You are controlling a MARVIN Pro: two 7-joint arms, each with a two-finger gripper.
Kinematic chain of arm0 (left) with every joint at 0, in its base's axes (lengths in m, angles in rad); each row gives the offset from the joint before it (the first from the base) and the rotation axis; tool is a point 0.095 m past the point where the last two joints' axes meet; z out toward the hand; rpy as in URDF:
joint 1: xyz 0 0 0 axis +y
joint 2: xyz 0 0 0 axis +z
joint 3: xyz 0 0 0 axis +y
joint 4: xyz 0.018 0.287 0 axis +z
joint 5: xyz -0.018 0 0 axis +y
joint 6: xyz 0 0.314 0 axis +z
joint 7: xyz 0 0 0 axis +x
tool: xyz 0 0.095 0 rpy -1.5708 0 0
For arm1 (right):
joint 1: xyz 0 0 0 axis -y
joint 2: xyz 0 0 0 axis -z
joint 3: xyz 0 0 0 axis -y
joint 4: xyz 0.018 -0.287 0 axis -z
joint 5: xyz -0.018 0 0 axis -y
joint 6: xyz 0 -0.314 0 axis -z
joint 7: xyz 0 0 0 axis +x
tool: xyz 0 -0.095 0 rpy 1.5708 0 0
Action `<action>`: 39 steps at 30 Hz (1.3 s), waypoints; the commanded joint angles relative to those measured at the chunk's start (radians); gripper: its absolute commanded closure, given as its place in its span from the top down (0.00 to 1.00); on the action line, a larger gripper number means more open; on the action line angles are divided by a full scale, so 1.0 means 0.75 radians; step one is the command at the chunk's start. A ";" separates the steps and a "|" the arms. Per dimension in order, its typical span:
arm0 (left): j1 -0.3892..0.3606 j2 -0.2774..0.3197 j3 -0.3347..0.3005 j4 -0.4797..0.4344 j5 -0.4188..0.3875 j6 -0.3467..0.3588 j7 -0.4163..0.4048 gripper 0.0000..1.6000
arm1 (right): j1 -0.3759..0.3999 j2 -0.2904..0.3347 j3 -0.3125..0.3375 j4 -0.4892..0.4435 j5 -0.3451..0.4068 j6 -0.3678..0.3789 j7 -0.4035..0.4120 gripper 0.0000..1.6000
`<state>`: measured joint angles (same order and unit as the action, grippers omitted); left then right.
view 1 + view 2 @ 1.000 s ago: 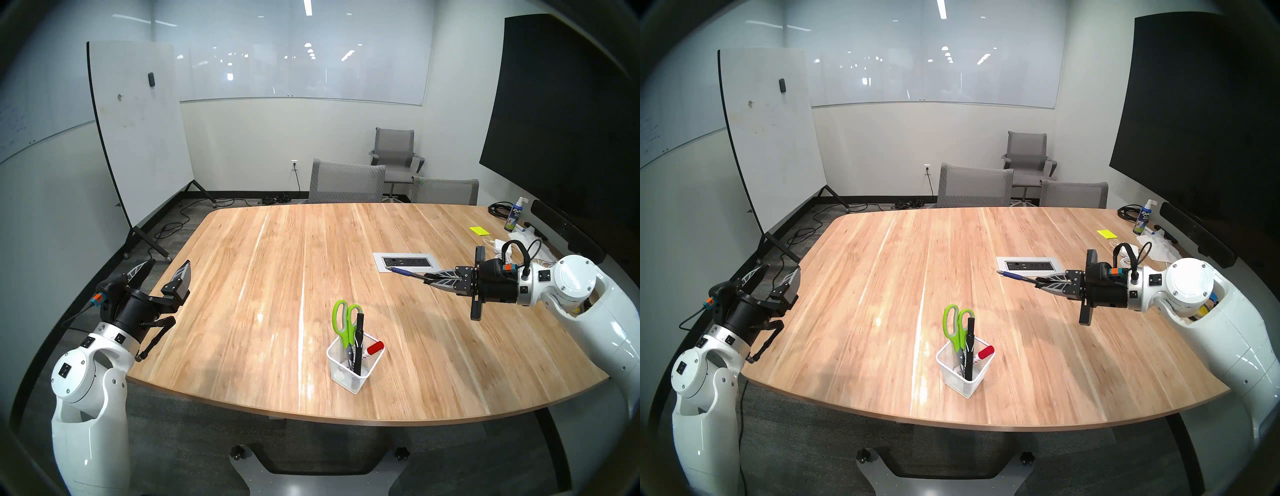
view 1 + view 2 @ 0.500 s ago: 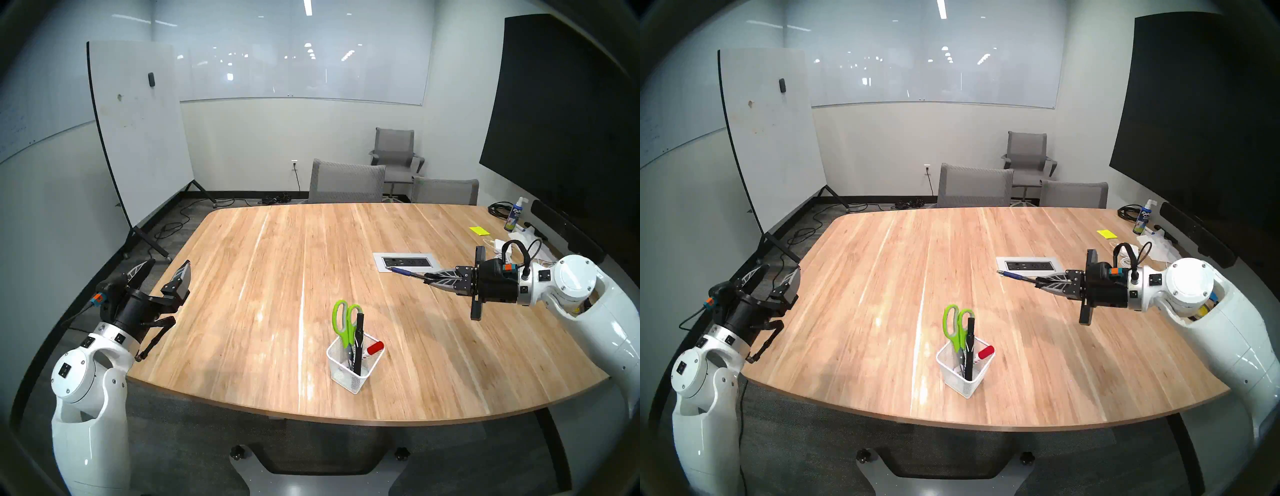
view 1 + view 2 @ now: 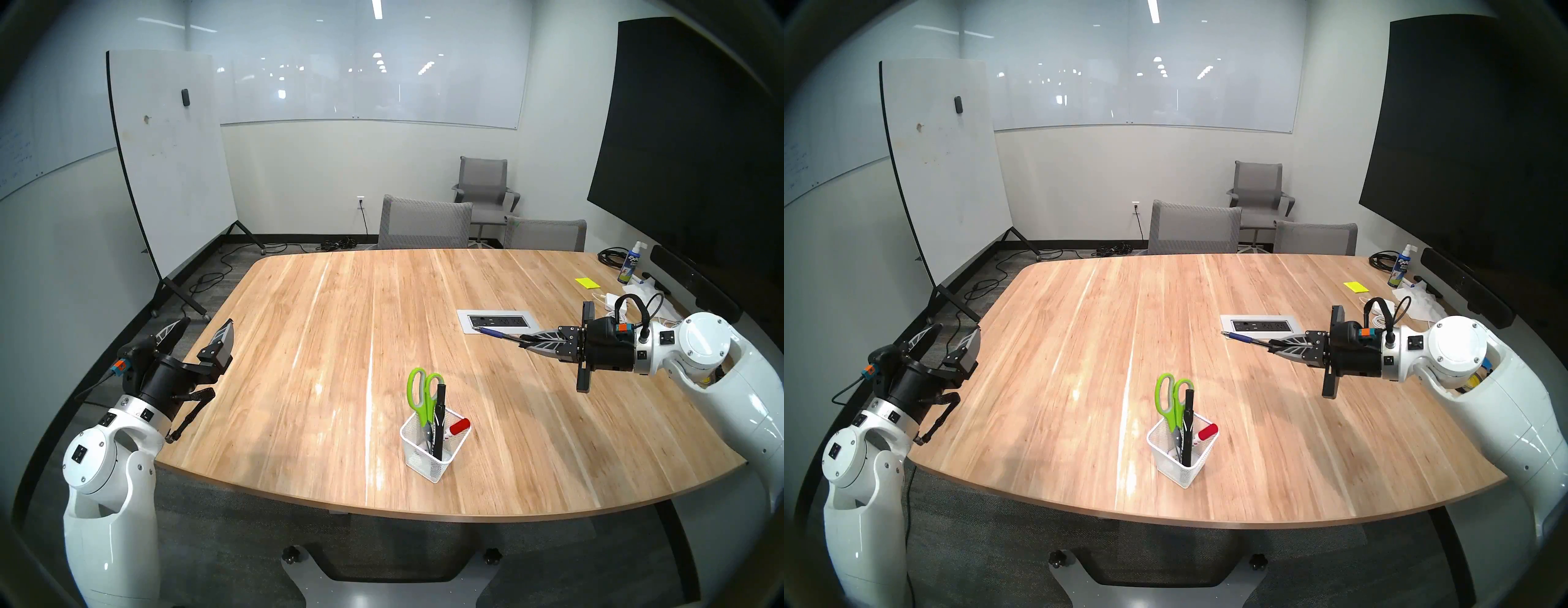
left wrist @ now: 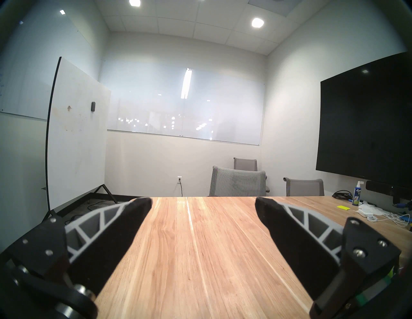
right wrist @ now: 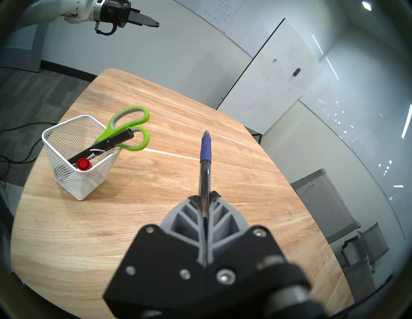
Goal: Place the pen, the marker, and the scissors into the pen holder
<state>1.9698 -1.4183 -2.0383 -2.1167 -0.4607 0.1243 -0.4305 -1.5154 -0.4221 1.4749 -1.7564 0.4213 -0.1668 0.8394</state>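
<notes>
Head views: nothing differs from a second ago; both arms and every object sit where they were. With the pen holder [image 3: 433, 446] as landmark, standing near the front edge of the tabletop [image 3: 322, 339], the scissors [image 3: 422, 392] stand inside it, green loops up, beside a black marker [image 3: 439, 420] and a red-capped marker [image 3: 459, 426]. The right claw [image 3: 526, 339] hangs well behind and right of the holder, clamped on the pen [image 3: 494, 332], which points left, clear of the wood. The left claw [image 3: 203, 333] hovers far left of the holder.

Left wrist view: its fingers [image 4: 124, 222] are spread wide, holding nothing.

Right wrist view: the pen [image 5: 205, 162] juts from the closed right claw [image 5: 206, 196], the holder [image 5: 78, 178] lower left of its tip.
</notes>
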 commanded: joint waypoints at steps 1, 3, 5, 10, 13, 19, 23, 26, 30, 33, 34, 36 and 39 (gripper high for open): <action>-0.003 0.000 -0.001 -0.030 -0.003 0.000 -0.001 1.00 | 0.019 0.004 0.015 -0.006 0.002 -0.002 -0.004 0.00; -0.003 0.000 -0.002 -0.030 -0.002 0.000 -0.002 1.00 | 0.019 0.004 0.015 -0.006 0.002 -0.002 -0.004 0.00; -0.003 -0.001 -0.002 -0.030 -0.002 0.001 -0.003 1.00 | 0.019 0.004 0.015 -0.006 0.002 -0.002 -0.004 0.00; -0.004 -0.003 -0.003 -0.030 0.000 0.002 -0.004 1.00 | 0.019 0.004 0.015 -0.006 0.002 -0.002 -0.004 0.00; -0.005 -0.004 -0.003 -0.030 0.001 0.002 -0.005 1.00 | 0.019 0.004 0.015 -0.006 0.002 -0.002 -0.004 0.00; -0.006 -0.006 -0.004 -0.030 0.002 0.003 -0.007 1.00 | 0.019 0.004 0.015 -0.006 0.002 -0.002 -0.004 0.00; -0.007 -0.007 -0.004 -0.030 0.003 0.004 -0.008 1.00 | 0.019 0.004 0.015 -0.006 0.002 -0.002 -0.004 0.00; -0.007 -0.008 -0.005 -0.030 0.004 0.004 -0.009 1.00 | 0.019 0.004 0.014 -0.006 0.002 -0.002 -0.004 0.00; -0.008 -0.009 -0.005 -0.030 0.005 0.004 -0.010 1.00 | 0.019 0.005 0.014 -0.006 0.002 -0.002 -0.004 0.00; -0.008 -0.010 -0.006 -0.030 0.006 0.005 -0.011 1.00 | 0.019 0.005 0.014 -0.006 0.002 -0.002 -0.004 0.00; -0.008 -0.011 -0.006 -0.030 0.006 0.005 -0.012 1.00 | 0.019 0.005 0.014 -0.006 0.002 -0.002 -0.004 0.00; -0.009 -0.011 -0.006 -0.030 0.007 0.005 -0.012 1.00 | 0.019 0.005 0.014 -0.006 0.002 -0.002 -0.004 0.00; -0.009 -0.012 -0.007 -0.030 0.007 0.006 -0.013 1.00 | 0.019 0.005 0.014 -0.006 0.002 -0.002 -0.004 0.00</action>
<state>1.9647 -1.4280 -2.0429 -2.1167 -0.4530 0.1284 -0.4397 -1.5149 -0.4217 1.4748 -1.7564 0.4213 -0.1671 0.8390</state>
